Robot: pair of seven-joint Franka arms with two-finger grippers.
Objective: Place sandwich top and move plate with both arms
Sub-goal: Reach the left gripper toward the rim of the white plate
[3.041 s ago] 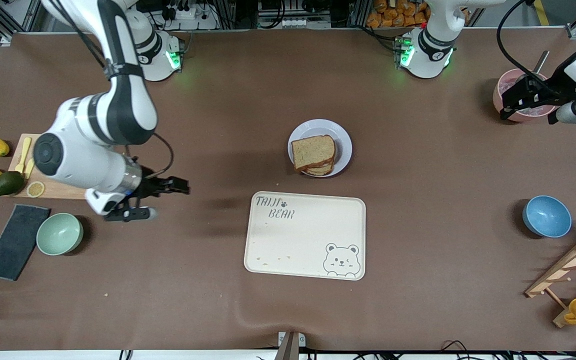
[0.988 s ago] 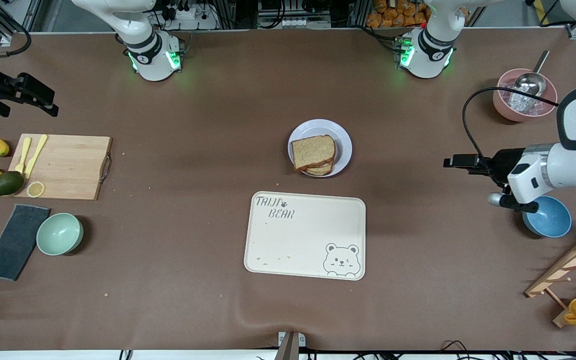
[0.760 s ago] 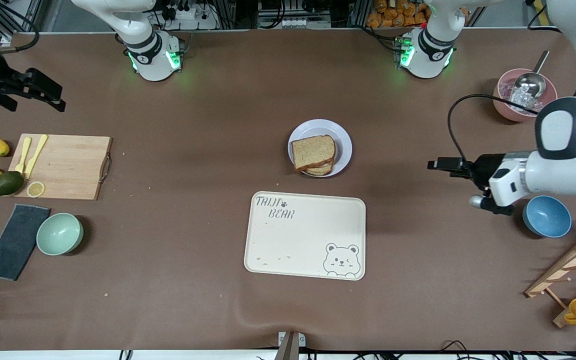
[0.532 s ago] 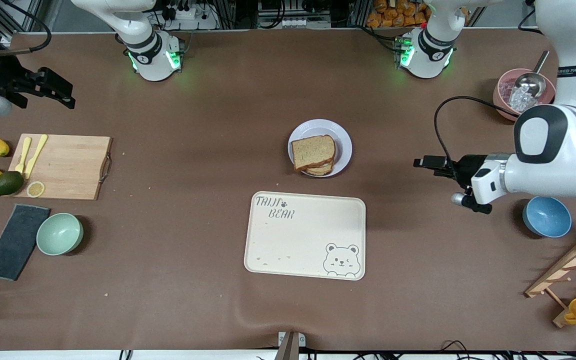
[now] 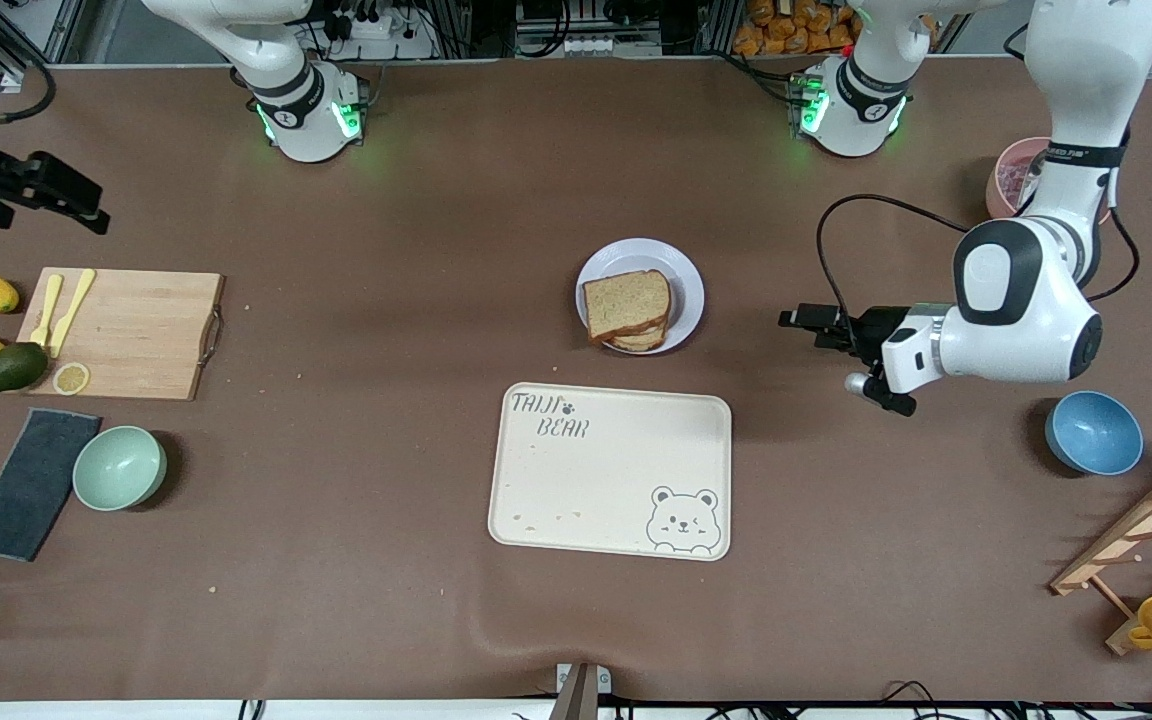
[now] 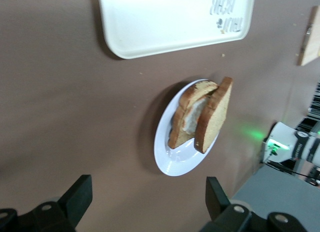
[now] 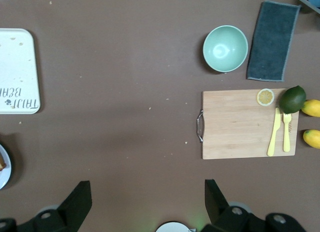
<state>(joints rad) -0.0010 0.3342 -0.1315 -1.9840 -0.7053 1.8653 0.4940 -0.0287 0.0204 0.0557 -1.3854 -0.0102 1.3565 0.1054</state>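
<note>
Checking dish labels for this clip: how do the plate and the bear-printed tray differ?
The plate is round and pale lavender-white; the tray is rectangular, cream, with lettering and a bear drawing. The plate carries stacked bread, the sandwich top uppermost; the tray holds only a few crumbs. The plate lies farther from the front camera than the tray and is smaller. Both rest flat on the brown table, and neither is touched by a gripper.
</note>
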